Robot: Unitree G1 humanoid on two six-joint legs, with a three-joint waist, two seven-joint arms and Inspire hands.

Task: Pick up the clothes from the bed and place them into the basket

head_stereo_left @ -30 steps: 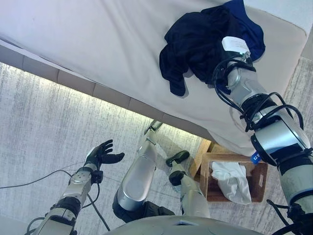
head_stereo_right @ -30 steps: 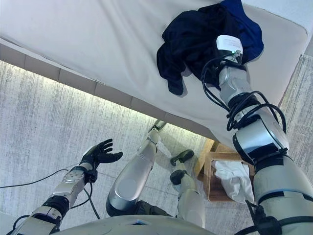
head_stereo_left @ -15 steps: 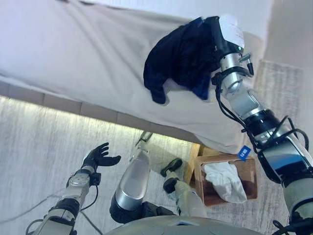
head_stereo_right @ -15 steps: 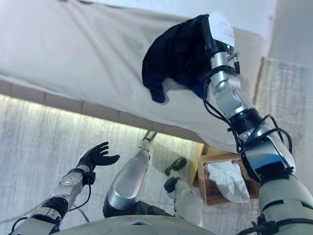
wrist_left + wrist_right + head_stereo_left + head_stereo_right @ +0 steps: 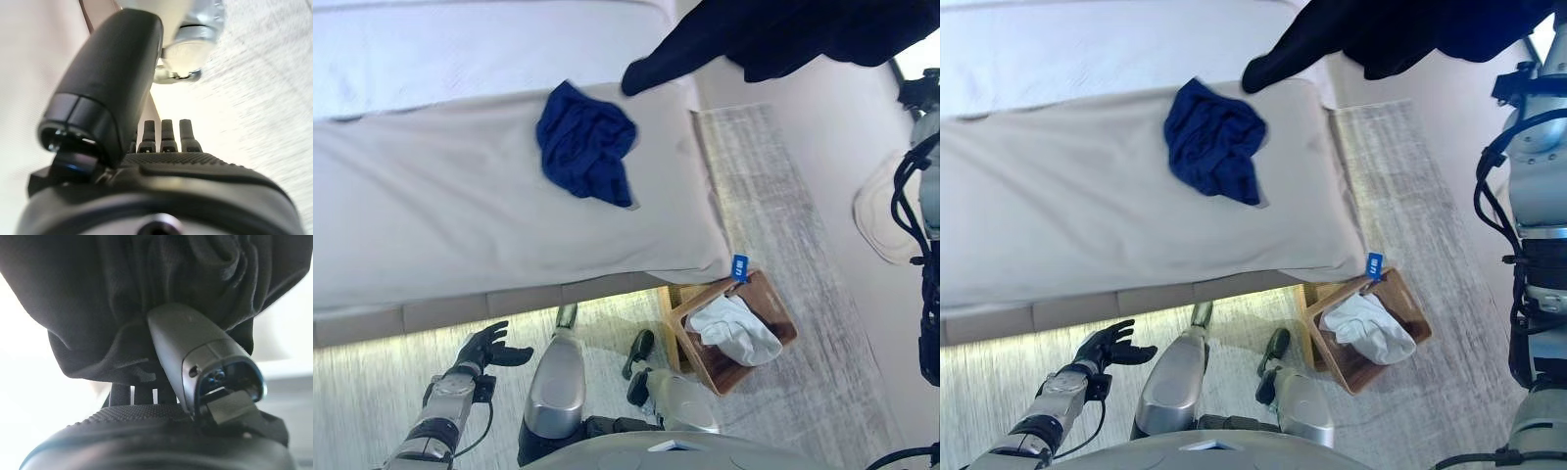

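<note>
Black garment [image 5: 146,298] bunched in right robot hand [image 5: 195,367], crumpled blue garment [image 5: 585,155] on bed [image 5: 431,215]

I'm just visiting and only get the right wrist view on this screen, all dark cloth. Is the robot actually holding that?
Observer: Yes. From the head camera the black garment hangs lifted clear of the bed.
Operator: Anything left on the bed?
Observer: A blue garment lies crumpled there.
Operator: Where's the basket?
Observer: The wooden basket sits on the floor by the bed's corner, white cloth inside.
Operator: And the other hand?
Observer: The left hand is open, low over the floor.
</note>
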